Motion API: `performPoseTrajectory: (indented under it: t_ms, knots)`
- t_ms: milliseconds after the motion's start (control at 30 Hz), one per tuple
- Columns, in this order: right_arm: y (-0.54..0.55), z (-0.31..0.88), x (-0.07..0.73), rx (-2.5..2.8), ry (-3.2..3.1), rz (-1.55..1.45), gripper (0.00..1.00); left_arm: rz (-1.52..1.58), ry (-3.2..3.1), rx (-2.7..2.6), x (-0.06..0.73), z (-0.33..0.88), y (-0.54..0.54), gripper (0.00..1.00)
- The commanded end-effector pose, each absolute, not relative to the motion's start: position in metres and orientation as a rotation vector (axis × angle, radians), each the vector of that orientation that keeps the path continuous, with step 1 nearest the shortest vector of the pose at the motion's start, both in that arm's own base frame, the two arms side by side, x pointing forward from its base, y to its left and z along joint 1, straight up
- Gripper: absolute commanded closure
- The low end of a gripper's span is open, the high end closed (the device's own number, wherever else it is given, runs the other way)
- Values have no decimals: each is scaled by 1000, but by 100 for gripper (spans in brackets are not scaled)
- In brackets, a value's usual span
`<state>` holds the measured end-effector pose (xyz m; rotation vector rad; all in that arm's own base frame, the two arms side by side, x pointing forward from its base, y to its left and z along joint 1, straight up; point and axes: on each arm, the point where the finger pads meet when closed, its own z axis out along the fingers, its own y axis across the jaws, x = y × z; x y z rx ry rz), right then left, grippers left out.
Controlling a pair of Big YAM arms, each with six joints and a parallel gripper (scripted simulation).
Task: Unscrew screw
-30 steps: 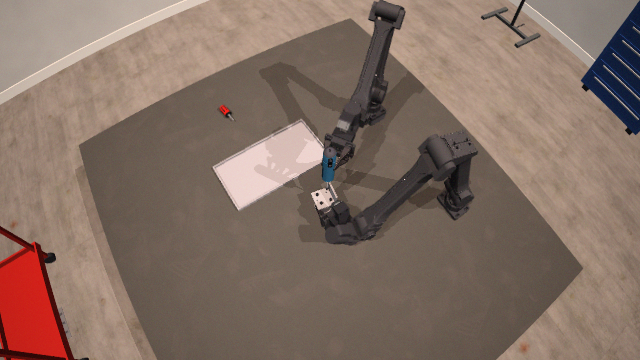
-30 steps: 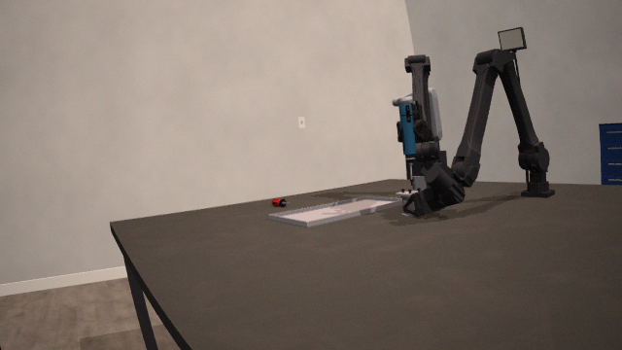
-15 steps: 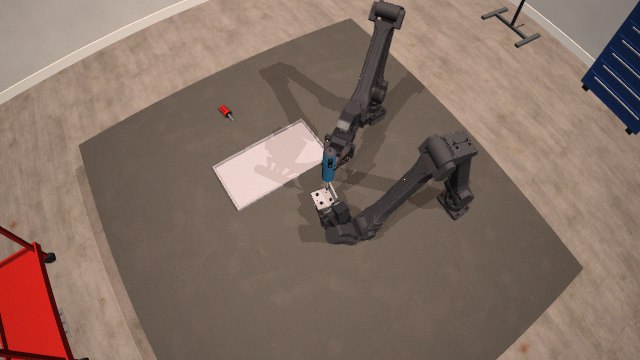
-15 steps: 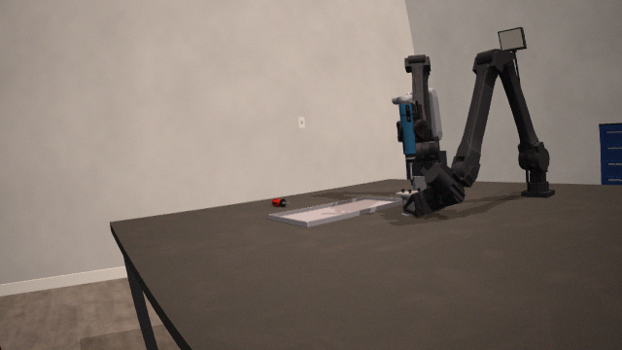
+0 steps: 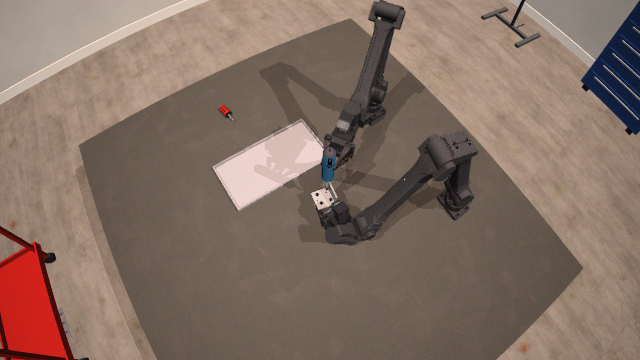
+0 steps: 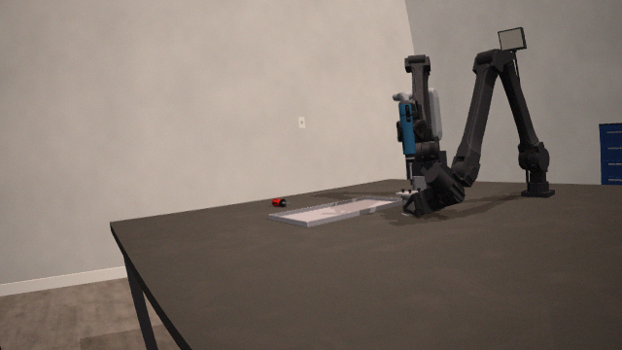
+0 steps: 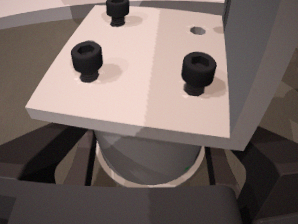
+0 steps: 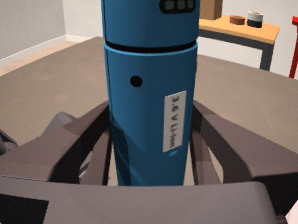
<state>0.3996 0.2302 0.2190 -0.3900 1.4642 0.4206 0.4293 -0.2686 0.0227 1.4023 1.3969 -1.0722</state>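
The joint module [image 7: 150,152] stands upright on the table, with the pale bracket [image 7: 135,95] [image 6: 404,194] on top. Three black screws [image 7: 87,57] [image 7: 199,70] [image 7: 116,9] stand raised in the bracket. A fourth hole [image 7: 198,30] shows no screw head. My left gripper [image 5: 328,214] [image 6: 414,201] [image 7: 150,111] lies low and is shut on the module's cylinder. My right gripper [image 5: 331,157] [image 6: 414,131] [image 8: 150,110] is shut on the blue electric screwdriver [image 5: 328,168] [image 6: 406,127] [image 8: 150,90]. It holds the screwdriver upright, with the bit just above the bracket's far corner.
A flat white tray [image 5: 250,172] [image 6: 311,219] lies just beside the module. A small red screwdriver [image 5: 225,111] [image 6: 278,202] lies far off on the table. A red cart [image 5: 25,310] and a blue cabinet [image 5: 617,75] [image 6: 611,153] stand on the floor.
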Motion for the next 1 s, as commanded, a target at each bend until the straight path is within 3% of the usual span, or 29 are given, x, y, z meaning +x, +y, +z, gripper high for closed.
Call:
performPoseTrajectory:
  t_ms: [0,967]
  knots:
    - [234,262,422,-361,1372,415,58,-1056,1376,1404,437,30,-271,41]
    - [233,272,423,-358,1373,418,58,-1056,1376,1404,437,30,-271,41]
